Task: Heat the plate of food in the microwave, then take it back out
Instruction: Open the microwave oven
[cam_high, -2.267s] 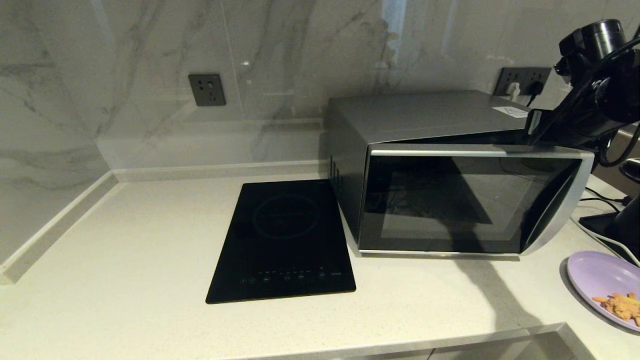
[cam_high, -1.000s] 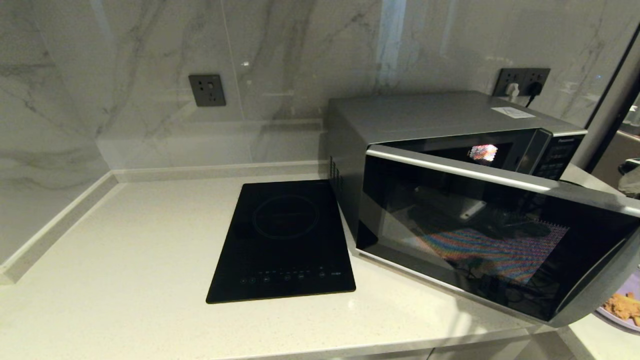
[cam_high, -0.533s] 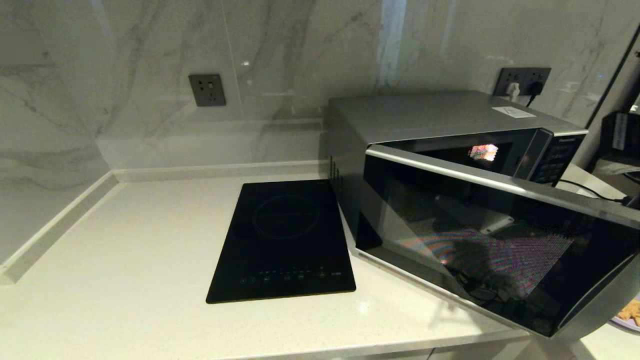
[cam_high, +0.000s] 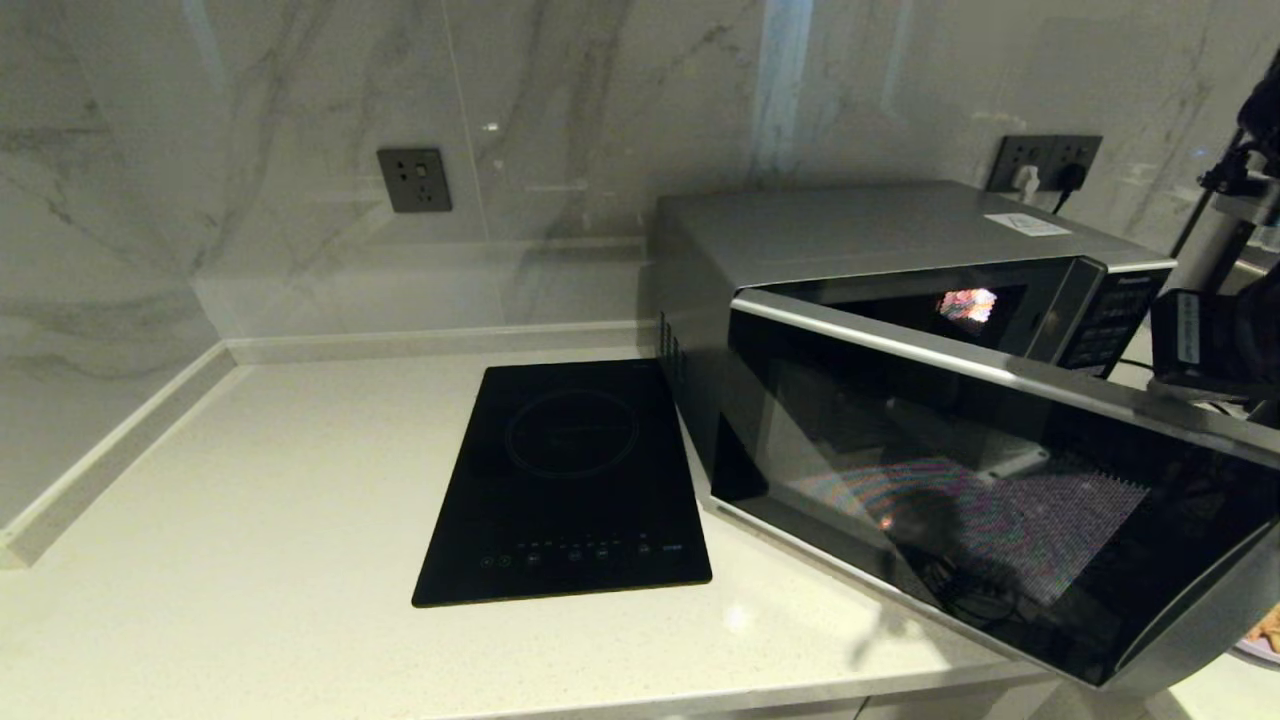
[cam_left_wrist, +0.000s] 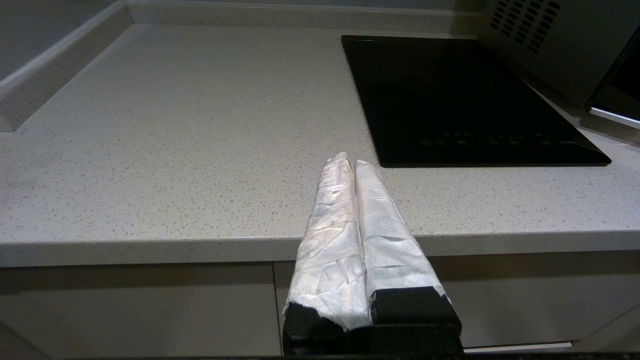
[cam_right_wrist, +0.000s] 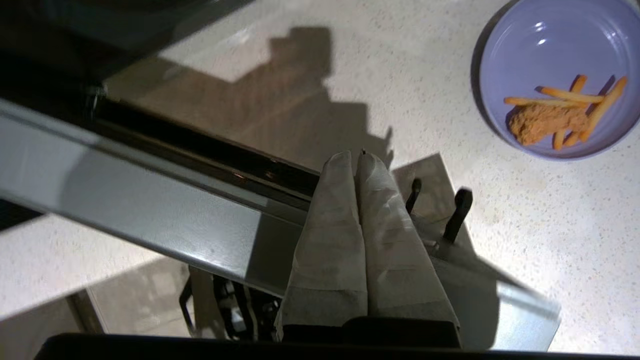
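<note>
The microwave (cam_high: 850, 230) stands at the counter's right with its dark glass door (cam_high: 980, 500) swung partly open toward me. The plate of food is mostly hidden behind the door's free end in the head view, where only a sliver (cam_high: 1262, 632) shows. In the right wrist view the lilac plate (cam_right_wrist: 540, 55) with fries and a crumbly piece (cam_right_wrist: 547, 120) lies on the counter. My right gripper (cam_right_wrist: 354, 156) is shut and empty, hanging above the door's top edge (cam_right_wrist: 150, 200). My left gripper (cam_left_wrist: 349, 159) is shut and empty, low at the counter's front edge.
A flat black induction hob (cam_high: 565, 480) lies left of the microwave. Marble walls close the counter at the back and the left. A wall socket with plugs (cam_high: 1045, 160) sits behind the microwave. My right arm (cam_high: 1215, 340) is at the right edge, beside the button panel (cam_high: 1105, 320).
The door has swung further open toward me and now covers more of the plate. My right arm has come further into the head view at the right edge.
</note>
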